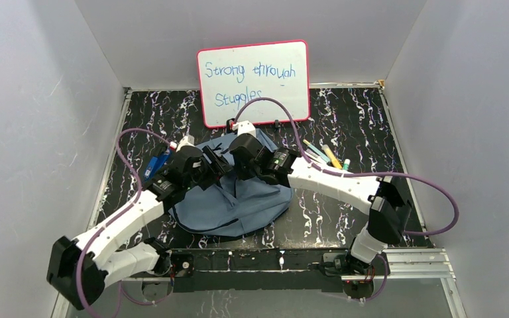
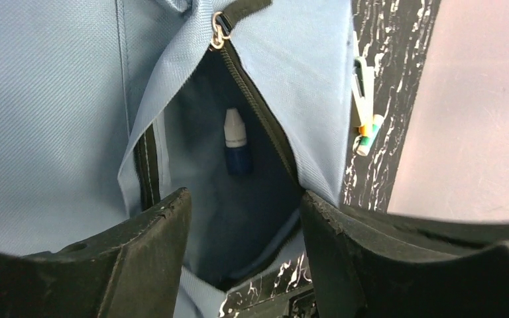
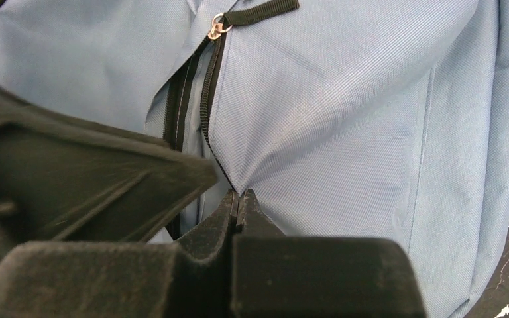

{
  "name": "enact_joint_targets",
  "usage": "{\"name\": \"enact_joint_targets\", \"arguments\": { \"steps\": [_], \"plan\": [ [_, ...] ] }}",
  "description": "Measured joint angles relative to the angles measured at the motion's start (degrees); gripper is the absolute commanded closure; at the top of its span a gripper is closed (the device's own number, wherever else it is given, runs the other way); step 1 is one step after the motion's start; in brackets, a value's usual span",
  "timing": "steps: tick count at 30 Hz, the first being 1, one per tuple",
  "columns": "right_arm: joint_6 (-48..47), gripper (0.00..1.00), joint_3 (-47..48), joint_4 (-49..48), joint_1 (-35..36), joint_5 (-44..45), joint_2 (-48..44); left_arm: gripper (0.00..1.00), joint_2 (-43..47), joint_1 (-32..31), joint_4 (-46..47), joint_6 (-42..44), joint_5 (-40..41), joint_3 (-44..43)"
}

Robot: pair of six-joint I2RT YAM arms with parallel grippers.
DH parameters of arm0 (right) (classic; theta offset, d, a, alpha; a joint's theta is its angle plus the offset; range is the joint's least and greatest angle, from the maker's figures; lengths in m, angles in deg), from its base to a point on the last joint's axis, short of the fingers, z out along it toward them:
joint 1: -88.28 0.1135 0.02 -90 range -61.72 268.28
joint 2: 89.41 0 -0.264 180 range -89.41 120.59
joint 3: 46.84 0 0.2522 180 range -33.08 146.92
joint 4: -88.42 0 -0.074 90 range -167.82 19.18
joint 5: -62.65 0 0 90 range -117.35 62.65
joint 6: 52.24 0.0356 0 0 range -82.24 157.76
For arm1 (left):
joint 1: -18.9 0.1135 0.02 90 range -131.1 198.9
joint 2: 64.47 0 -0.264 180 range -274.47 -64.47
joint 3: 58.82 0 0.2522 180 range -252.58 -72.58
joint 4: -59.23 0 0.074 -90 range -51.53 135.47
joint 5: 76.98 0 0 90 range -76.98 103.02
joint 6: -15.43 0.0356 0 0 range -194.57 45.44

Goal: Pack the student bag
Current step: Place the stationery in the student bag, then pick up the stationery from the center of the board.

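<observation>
Fabric of the student bag [image 1: 238, 205] is lying slumped on the black marbled surface [image 1: 344, 218], just in front of the pink-framed whiteboard [image 1: 253, 83], between the two arms. The right jaws are clenching the bag's cloth beside the zipper [image 3: 207, 79]. The left jaws are standing released and apart at the gaping pocket, gripping nothing. Inside it a small tube [image 2: 236, 142], white-capped and dark blue, is resting. Loose pens [image 1: 325, 156] are lying right of the bag.

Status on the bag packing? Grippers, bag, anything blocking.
Left gripper open above the unzipped pocket. Right gripper shut, pinching the soft grey-blue fabric backpack at the zipper edge. Small dark-blue, white-capped tube lies inside the pocket. Nothing blocking the opening.
</observation>
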Motion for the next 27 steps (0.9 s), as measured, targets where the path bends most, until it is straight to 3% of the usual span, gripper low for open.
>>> {"name": "enact_joint_targets", "arguments": {
  "steps": [7,12,18,22,27],
  "plan": [
    [-3.8,0.53,-1.6,-1.5,-0.2,-4.2,-1.6,0.43,10.8,0.0,-7.3,1.4,2.1,-1.1],
    [-9.2,0.34,-2.2,-0.6,-0.2,-3.5,-7.3,0.43,16.4,0.0,-12.7,2.9,3.6,-2.0],
    [-8.8,0.29,-8.3,5.1,-4.6,6.2,-20.3,0.43,20.6,0.0,-19.0,4.0,4.7,-2.0],
    [-4.6,0.28,-14.6,10.8,-16.4,11.7,-26.2,0.43,21.7,0.0,-20.8,4.1,4.9,-2.0],
    [-3.0,0.23,-21.3,15.2,-34.0,12.6,-29.5,0.43,21.3,0.0,-21.5,4.5,4.6,-2.0]
  ]
}}
